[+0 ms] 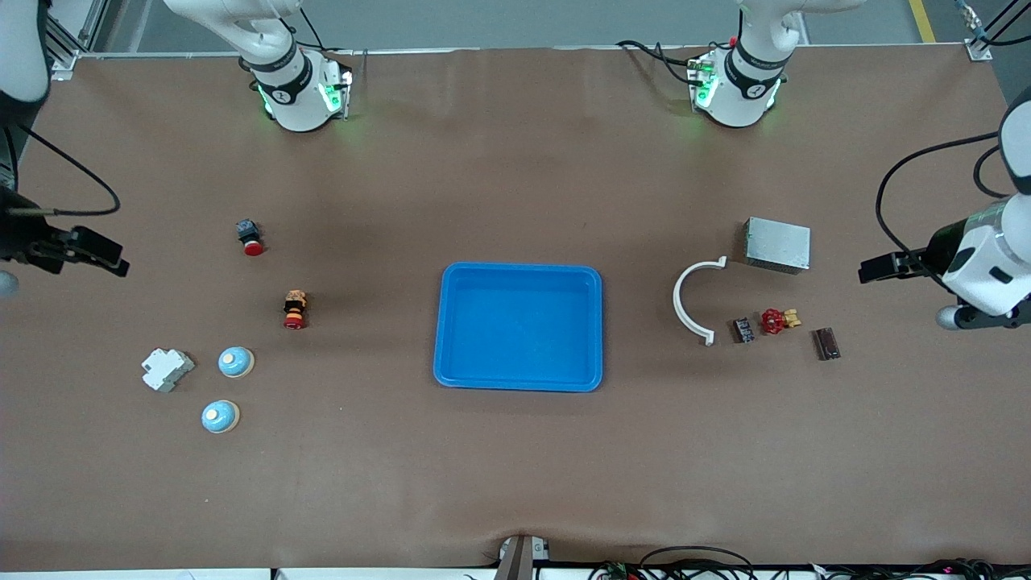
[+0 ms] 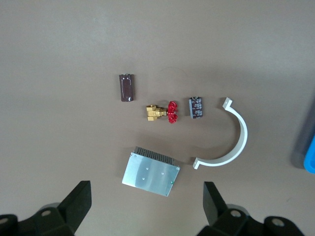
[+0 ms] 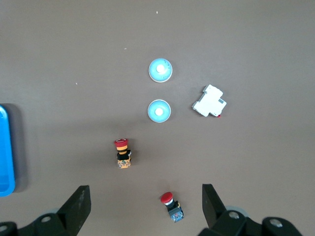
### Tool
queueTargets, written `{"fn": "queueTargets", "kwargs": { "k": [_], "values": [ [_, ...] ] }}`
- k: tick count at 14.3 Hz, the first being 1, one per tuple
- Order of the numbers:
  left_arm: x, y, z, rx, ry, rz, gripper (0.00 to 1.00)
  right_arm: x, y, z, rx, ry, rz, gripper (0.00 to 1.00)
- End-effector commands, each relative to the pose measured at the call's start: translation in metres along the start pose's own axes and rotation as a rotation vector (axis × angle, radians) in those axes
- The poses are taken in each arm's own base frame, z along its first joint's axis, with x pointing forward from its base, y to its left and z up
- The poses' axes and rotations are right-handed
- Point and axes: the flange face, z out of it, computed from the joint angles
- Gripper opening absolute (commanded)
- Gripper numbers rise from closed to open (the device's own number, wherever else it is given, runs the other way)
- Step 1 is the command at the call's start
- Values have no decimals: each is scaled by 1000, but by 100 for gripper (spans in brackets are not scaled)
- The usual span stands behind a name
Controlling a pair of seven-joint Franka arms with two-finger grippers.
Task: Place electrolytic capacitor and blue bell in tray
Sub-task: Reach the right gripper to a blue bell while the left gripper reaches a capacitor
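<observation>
- Blue shallow rectangular plastic tray (image 1: 520,326) sits empty mid-tabletop; nothing placed yet, both parts still to go.
- Dark brown cylindrical electrolytic capacitor (image 1: 826,343) lies toward the left arm's end, just beside a red-handled brass valve (image 1: 778,321).
- Two light blue round bells (image 1: 236,362) (image 1: 219,416) lie toward the right arm's end, near a white breaker block (image 1: 167,369); only one is needed.
- Left hand (image 2: 147,204) hovers over a silver metal box (image 1: 776,244), fingers wide open, empty.
- Right hand (image 3: 146,206) hangs over the red push buttons (image 1: 250,236), wide open, empty.
- Room: bare tabletop between each cluster and the tray; raised rim needs clearing on drop.
</observation>
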Motion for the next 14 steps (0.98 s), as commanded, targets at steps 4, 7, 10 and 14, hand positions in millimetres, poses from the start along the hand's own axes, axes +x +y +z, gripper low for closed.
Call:
{"fn": "queueTargets", "kwargs": {
  "k": [4, 7, 10, 14],
  "values": [
    [37, -20, 51, 20, 0, -31, 100, 28, 2, 69, -3, -16, 1, 100],
    [55, -36, 79, 17, 12, -70, 100, 39, 1, 111, -10, -10, -7, 100],
    [70, -31, 106, 22, 22, -84, 100, 57, 3, 148, -18, 13, -4, 100],
    [83, -33, 148, 28, 42, -146, 100, 88, 8, 211, -31, 49, 6, 100]
  ]
}}
